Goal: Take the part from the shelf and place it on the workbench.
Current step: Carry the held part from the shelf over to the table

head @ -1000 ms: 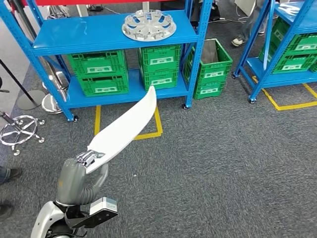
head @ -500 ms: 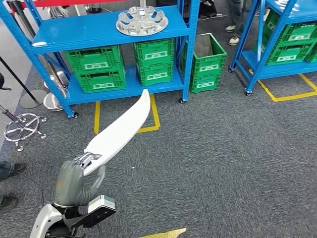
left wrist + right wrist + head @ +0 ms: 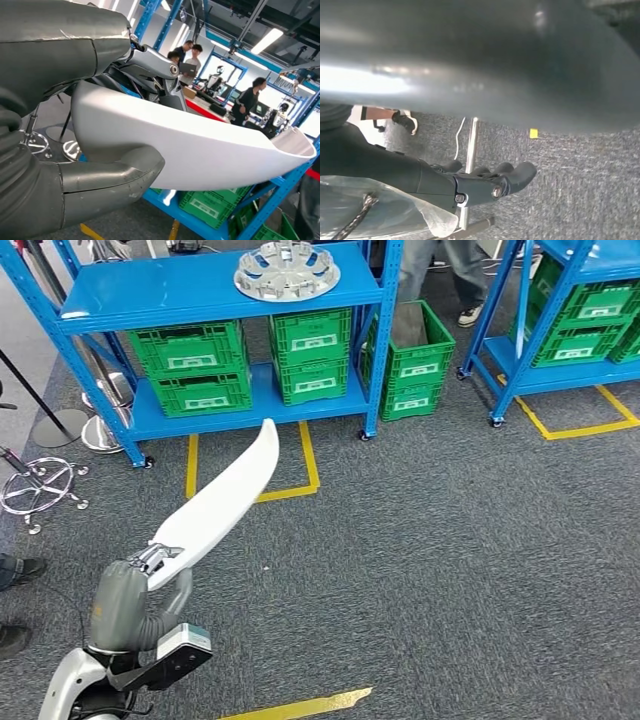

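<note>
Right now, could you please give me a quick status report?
Left hand grips white part at one end. Right hand holds nothing, fingers loosely curled. Workbench not seen; blue shelf ahead.

Bright even overhead light; blurred, glare-streaked foreground in right wrist view.

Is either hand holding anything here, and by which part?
The left hand grips the long white part at its near end. The right hand holds nothing, fingers loosely curled.
</note>
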Robot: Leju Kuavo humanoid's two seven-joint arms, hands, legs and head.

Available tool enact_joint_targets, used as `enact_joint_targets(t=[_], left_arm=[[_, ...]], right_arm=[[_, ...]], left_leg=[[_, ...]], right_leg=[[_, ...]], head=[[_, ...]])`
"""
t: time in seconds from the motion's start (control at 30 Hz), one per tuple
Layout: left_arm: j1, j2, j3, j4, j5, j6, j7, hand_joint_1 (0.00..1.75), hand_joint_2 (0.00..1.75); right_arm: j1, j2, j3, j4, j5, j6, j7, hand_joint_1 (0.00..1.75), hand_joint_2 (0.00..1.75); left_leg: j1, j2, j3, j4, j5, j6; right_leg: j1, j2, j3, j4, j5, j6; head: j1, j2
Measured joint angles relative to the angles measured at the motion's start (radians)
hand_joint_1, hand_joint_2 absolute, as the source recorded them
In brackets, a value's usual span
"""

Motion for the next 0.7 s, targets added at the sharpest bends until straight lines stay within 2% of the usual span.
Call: enact_joint_targets(t=[0.3,0.7], left_arm=[[-0.001,0.002,0.006,0.000,-0.009,0.000,-0.002,1.75,1.75],[0.004,0.005,0.020,0.000,-0.017,0.001,-0.002,1.75,1.75]], right_arm=[[-0.015,0.008,-0.029,0.019,0.006,-0.003,-0.009,0.00,0.00],[-0.023,0.009,-0.039,0.030,-0.014,-0.006,-0.034,0.00,0.00]], left_leg=[[-0.005,0.000,-0.006,0.002,0.005,0.011],[-0.004,0.000,-0.007,0.003,0.007,0.011]], right_leg=[[-0.006,0.001,-0.010,-0.007,0.011,0.019],[-0.005,0.001,-0.008,-0.006,0.013,0.020]], head=[[0.000,0.000],[-0.001,0.000]])
